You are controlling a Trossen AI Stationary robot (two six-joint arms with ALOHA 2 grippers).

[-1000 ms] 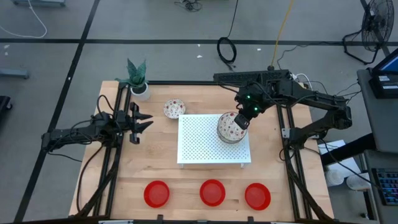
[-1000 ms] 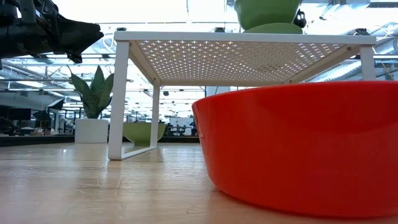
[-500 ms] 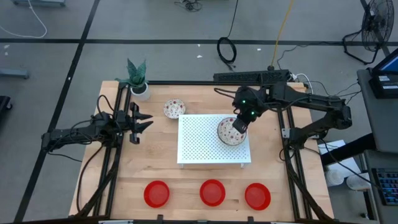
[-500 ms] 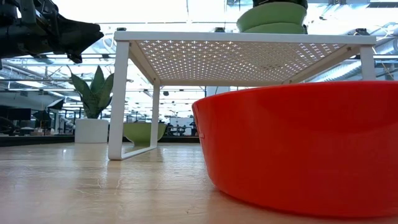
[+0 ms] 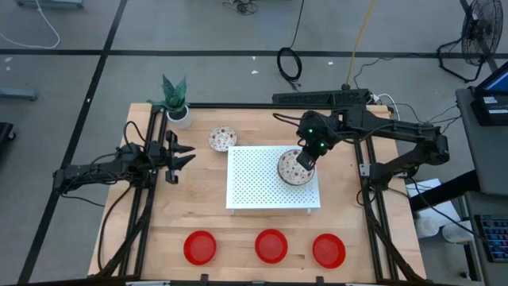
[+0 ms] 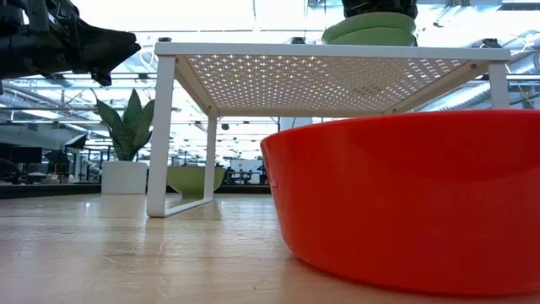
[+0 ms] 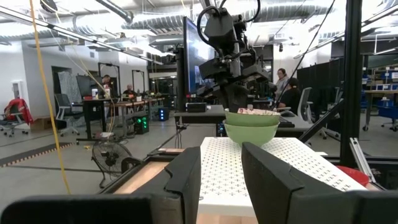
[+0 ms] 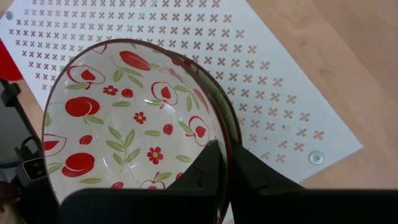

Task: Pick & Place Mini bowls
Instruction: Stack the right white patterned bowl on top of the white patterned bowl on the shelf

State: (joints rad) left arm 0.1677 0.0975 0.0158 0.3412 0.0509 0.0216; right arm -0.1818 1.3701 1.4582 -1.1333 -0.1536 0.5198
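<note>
The right gripper (image 5: 305, 161) pinches a patterned bowl's rim (image 8: 134, 118), nested on another atop the white rack (image 5: 254, 179)'s right side. One patterned bowl (image 5: 222, 139) and three red bowls (image 5: 271, 245) wait; left gripper (image 5: 184, 155) idles half-open, empty.

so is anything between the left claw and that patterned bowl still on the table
Nothing visible. The left claw hangs open at the table's left, and bare wood lies between it and the patterned bowl beside the white rack.
</note>
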